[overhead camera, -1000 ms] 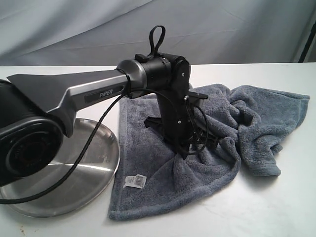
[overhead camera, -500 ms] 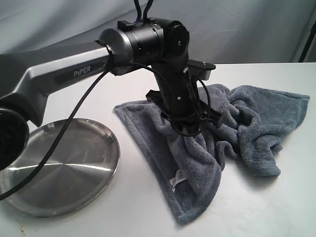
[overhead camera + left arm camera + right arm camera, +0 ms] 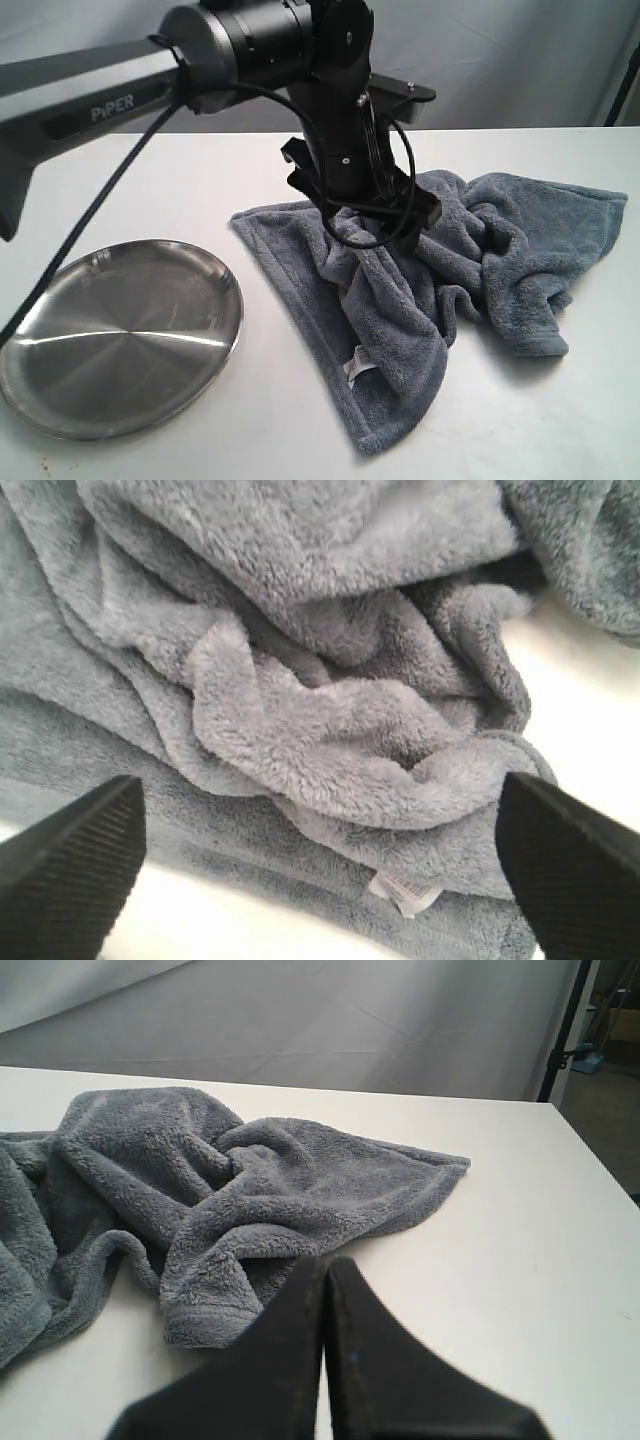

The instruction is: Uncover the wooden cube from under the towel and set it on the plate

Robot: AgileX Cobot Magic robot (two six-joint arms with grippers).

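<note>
1. The wooden cube shows in no view; whether the heaped cloth covers it cannot be told.
2. The towel point(image 3: 400, 330) is fluffy grey-blue terry with a hemmed edge. It is bunched into thick, soft folds on the white table point(image 3: 270, 430), and its small white label point(image 3: 352, 368) pokes out by the front fold.
3. The plate point(image 3: 120, 340) is round, shallow, shiny steel with a low rim. It lies left of the towel and apart from it.
4. Count: one towel, one label, one plate, two grippers.
5. The left gripper point(image 3: 320, 790) hangs over the towel's middle with its ribbed black fingers point(image 3: 75, 865) spread wide, gripping nothing. The right gripper point(image 3: 325, 1265) has its smooth dark fingers pressed together, with nothing between them, well away from the towel.
6. A second ago the towel's left half lay flat against the plate; now it is bunched up rightward. Since half a second ago the cloth is unchanged, while the left arm has risen.
</note>
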